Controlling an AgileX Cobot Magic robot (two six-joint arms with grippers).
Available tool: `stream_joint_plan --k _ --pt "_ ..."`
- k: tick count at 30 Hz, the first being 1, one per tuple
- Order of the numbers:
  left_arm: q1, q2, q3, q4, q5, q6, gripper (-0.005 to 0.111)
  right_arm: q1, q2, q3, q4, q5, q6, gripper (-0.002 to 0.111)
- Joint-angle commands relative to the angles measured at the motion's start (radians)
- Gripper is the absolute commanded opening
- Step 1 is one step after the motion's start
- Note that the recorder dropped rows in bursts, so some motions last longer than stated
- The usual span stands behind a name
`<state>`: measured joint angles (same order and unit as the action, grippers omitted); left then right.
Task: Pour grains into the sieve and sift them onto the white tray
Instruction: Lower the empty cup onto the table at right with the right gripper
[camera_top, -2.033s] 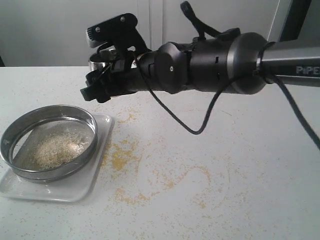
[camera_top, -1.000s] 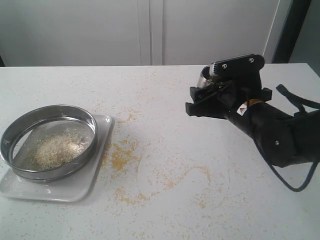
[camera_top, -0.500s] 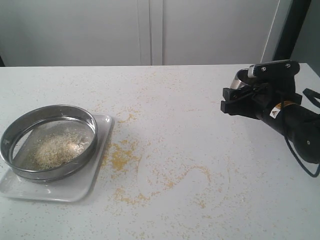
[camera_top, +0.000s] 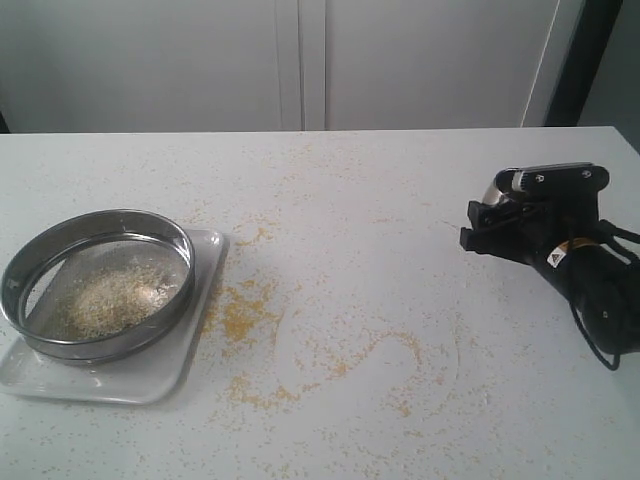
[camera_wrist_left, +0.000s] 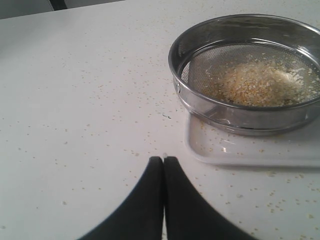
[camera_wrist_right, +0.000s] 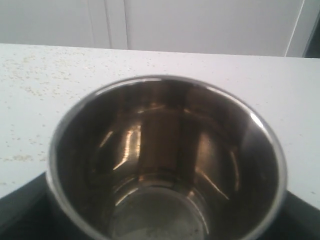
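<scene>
The steel sieve sits on the white tray at the table's left, with a pile of beige and yellow grains on its mesh. In the left wrist view the sieve, grains and tray lie just beyond my left gripper, which is shut on nothing and well above the table. My right gripper is at the far right, low by the tabletop, shut on a small steel cup. That cup is upright and empty.
Thin yellow specks are strewn over the white tabletop, thickest just right of the tray. Closed white cabinet doors stand behind the table's far edge. The left gripper does not show in the exterior view.
My right arm has drawn back from above the sieve to the table's far right and come down, still holding the cup. The sieve, tray and grains have not moved.
</scene>
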<state>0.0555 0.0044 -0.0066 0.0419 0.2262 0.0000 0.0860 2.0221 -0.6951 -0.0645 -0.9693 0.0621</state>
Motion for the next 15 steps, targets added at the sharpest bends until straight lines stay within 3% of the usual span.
stream_joint_plan --k 1,15 --pt "0.002 -0.004 0.007 -0.010 0.000 0.000 0.000 -0.008 0.038 -0.031 0.054 -0.021 -0.043 0.000" --pt "0.002 -0.004 0.007 -0.010 0.000 0.000 0.000 -0.008 0.150 -0.126 0.101 -0.018 -0.043 0.000"
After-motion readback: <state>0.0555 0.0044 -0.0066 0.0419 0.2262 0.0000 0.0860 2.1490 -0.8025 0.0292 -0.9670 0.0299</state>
